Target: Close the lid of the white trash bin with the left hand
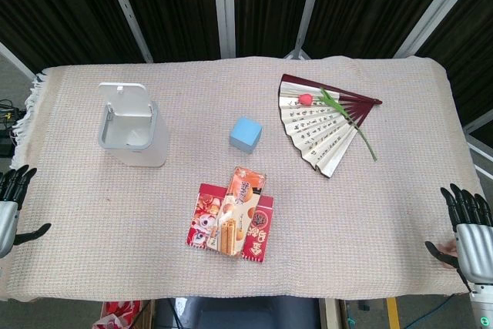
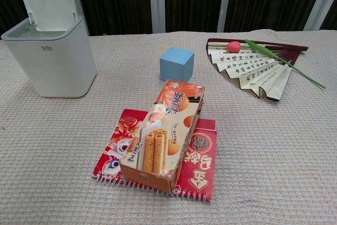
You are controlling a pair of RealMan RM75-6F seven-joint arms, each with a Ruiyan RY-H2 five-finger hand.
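Observation:
The white trash bin (image 1: 137,135) (image 2: 52,59) stands on the left part of the table, its flip lid (image 1: 127,99) (image 2: 48,2) raised upright at the back. My left hand (image 1: 11,206) hovers at the table's left front edge, well to the left and in front of the bin, fingers spread and holding nothing. At the right front edge my right hand (image 1: 467,227) also has its fingers apart and empty. Neither hand shows in the chest view.
A blue cube (image 1: 246,134) (image 2: 177,63) sits mid-table. In front of it a snack box (image 1: 237,211) (image 2: 163,133) lies on a red booklet (image 1: 262,240) (image 2: 197,169). An unfolded paper fan (image 1: 320,122) (image 2: 253,64) with a red rose across it lies at the back right.

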